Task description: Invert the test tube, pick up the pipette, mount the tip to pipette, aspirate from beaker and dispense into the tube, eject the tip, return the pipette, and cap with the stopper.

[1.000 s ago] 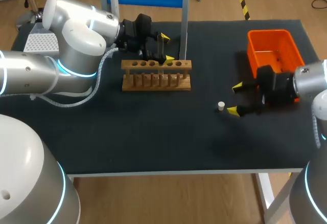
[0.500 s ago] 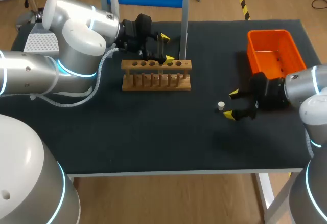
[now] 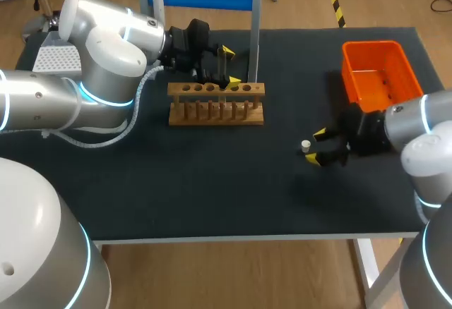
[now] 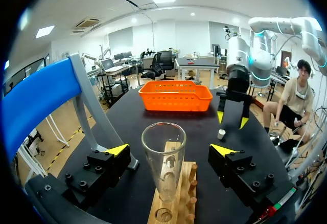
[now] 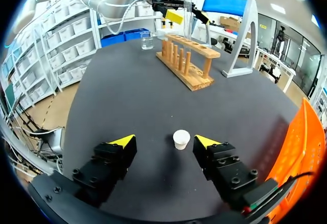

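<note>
Ahead of the right fingers (image 5: 121, 141) sits a small white stopper (image 5: 181, 139).

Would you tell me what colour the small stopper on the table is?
The stopper is white; the right wrist view shows it best.

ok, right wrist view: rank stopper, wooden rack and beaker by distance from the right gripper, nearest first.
1. Stopper: on the table between the right gripper fingers, not touched.
2. Wooden rack: well ahead, mid-table.
3. Beaker: beyond the rack's far end.
</note>
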Motion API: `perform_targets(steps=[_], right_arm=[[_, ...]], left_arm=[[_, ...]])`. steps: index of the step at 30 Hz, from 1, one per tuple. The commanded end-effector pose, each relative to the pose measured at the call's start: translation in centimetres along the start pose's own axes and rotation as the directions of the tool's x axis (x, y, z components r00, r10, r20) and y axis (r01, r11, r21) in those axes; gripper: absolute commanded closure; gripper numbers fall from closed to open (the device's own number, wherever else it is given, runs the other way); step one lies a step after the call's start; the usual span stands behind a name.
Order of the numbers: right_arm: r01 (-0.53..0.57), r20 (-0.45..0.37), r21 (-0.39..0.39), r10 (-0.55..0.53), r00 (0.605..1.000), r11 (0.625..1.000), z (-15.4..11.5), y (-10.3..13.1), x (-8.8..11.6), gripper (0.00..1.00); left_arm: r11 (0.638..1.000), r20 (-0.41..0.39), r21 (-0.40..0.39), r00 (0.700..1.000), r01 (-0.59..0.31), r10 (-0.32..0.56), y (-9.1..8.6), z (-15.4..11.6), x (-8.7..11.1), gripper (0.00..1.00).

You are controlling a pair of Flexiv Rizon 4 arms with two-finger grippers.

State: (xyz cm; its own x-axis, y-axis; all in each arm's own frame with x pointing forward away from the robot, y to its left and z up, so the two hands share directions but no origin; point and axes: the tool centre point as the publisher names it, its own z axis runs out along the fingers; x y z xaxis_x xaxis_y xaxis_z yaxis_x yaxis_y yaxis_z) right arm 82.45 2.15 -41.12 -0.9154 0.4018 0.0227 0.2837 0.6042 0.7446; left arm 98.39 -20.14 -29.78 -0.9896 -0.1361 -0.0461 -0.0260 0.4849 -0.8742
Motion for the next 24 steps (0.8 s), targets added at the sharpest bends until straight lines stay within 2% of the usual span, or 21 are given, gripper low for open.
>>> perform_targets(steps=[1,5,7,11,14,24], right_arm=[[-0.002,0.003,0.001,0.002,1.0,1.0,0.4,0.1,-0.3,0.31],[-0.006,0.005,0.0,0.006,1.0,1.0,0.7,0.1,-0.6,0.37],[-0.006,0.007,0.002,0.006,1.0,1.0,0.9,0.2,-0.7,0.5],[-0.009,0.006,0.002,0.009,1.0,1.0,1.1,0.2,-1.0,0.49],[-0.011,0.006,0.005,0.011,1.0,1.0,1.3,0.2,-1.1,0.42],[-0.015,0.005,0.011,0.015,1.0,1.0,1.9,0.2,-1.5,0.45]], left_arm=[[1.0,-0.002,0.0,1.0,0.0,0.0,0.0,0.1,-0.1,0.0],[1.0,-0.002,0.0,1.0,0.0,0.0,0.0,0.1,-0.1,0.0],[1.0,-0.002,0.0,1.0,0.0,0.0,0.0,0.1,-0.1,0.0],[1.0,-0.002,0.0,1.0,0.0,0.0,0.0,0.1,-0.1,0.0],[1.0,-0.002,0.0,1.0,0.0,0.0,0.0,0.1,-0.1,0.0],[1.0,-0.002,0.0,1.0,0.0,0.0,0.0,0.1,-0.1,0.0]])
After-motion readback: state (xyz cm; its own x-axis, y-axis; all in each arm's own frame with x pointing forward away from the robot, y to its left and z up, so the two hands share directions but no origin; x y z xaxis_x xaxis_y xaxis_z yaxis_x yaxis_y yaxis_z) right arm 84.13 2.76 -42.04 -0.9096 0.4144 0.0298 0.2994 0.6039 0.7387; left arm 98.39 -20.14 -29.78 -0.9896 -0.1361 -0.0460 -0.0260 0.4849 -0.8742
